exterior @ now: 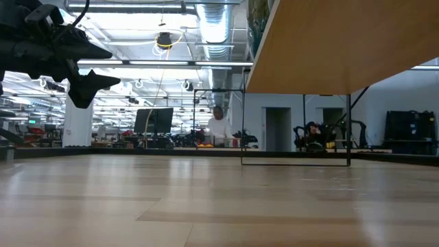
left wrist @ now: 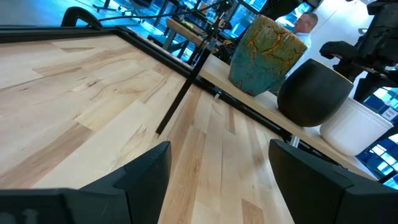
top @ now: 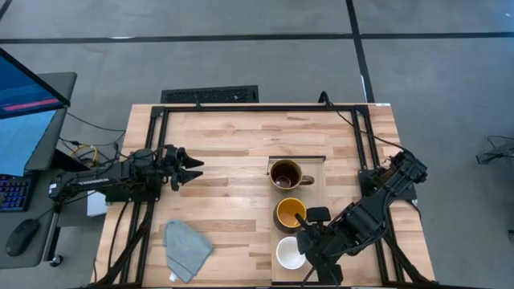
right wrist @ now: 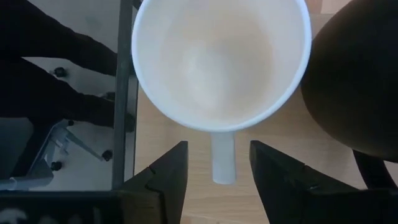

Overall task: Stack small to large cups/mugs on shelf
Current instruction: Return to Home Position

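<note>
**High view.**
- Shelf point(top: 316, 170): pale board at the table's right-centre.
- It carries a row of three: brown mug point(top: 285, 175) farthest, yellow-lined dark mug point(top: 290, 213) in the middle, white mug point(top: 289, 253) nearest the front edge.
- Right gripper point(top: 307, 239): just beside the white mug.
- Left gripper point(top: 193, 170): well apart, over bare tabletop at the left, fingers spread and empty.
- Grey-blue cloth point(top: 187, 247): front left.

**Low view.**
- Shelf underside point(exterior: 329, 48) overhead. The mugs are hidden, except part of the brown one.
- A person point(exterior: 218, 127) stands far back in the room.

**Left wrist view.**
- All three mugs stand upright on the shelf edge. The brown mug's outer wall point(left wrist: 264, 53) is mottled teal.

**Right wrist view.**
- Right gripper point(right wrist: 219, 150): released.
- Its fingers straddle the white mug's handle point(right wrist: 222, 158) with a gap on each side.
- The dark mug point(right wrist: 357, 81) is close alongside.

**Handling note.** Judged best practice for retreating home:
- keep the fingers apart;
- rise straight up until they are clear of the handle;
- only then swing away, on the side away from the dark mug.
</note>
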Controlling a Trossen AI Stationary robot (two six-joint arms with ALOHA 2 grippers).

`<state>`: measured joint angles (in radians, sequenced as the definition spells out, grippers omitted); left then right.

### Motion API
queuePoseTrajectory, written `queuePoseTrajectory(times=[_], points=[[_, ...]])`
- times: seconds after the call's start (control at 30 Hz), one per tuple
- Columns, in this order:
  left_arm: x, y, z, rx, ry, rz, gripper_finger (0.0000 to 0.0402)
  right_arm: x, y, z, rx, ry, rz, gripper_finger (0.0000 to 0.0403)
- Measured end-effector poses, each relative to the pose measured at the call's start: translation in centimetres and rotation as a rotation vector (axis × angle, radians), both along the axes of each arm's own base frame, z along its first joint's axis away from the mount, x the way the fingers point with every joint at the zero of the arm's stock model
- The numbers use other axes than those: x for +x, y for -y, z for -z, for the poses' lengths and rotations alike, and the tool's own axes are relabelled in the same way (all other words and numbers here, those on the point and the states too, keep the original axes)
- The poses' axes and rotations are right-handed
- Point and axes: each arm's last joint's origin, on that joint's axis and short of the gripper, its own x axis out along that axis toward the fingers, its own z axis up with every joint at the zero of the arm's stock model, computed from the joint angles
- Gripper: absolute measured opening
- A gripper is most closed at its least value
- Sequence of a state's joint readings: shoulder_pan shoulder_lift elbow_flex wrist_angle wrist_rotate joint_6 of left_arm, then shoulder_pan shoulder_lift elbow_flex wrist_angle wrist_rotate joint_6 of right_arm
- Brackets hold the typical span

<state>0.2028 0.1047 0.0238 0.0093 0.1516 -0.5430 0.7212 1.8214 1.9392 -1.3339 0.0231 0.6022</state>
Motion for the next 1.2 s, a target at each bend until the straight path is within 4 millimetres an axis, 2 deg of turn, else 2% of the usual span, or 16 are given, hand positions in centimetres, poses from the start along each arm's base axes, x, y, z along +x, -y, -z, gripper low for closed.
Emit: queuePoseTrajectory(times=[0.4, 0.83, 0.9, 1.03, 1.2], points=[[0.0, 0.0, 0.0, 0.000, 0.000, 0.000, 0.0261, -0.2, 0.1, 0.0, -0.013, -0.015, -0.001, 0.0194], [0.0, 0.0, 0.0, 0.000, 0.000, -0.002, 0.0261, -1.5, 1.1, -1.0, -0.036, -0.040, -0.004, 0.0193], [0.0, 0.0, 0.0, 0.001, 0.000, -0.002, 0.0261, -2.1, 1.6, -1.8, -0.044, -0.006, -0.005, 0.0192], [0.0, 0.0, 0.0, 0.001, -0.001, -0.007, 0.0261, -3.5, 2.7, -4.4, -0.078, 0.187, -0.029, 0.0192], [0.0, 0.0, 0.0, 0.001, -0.001, -0.007, 0.0261, -6.7, 5.0, -8.0, -0.197, 0.442, -0.011, 0.0194]])
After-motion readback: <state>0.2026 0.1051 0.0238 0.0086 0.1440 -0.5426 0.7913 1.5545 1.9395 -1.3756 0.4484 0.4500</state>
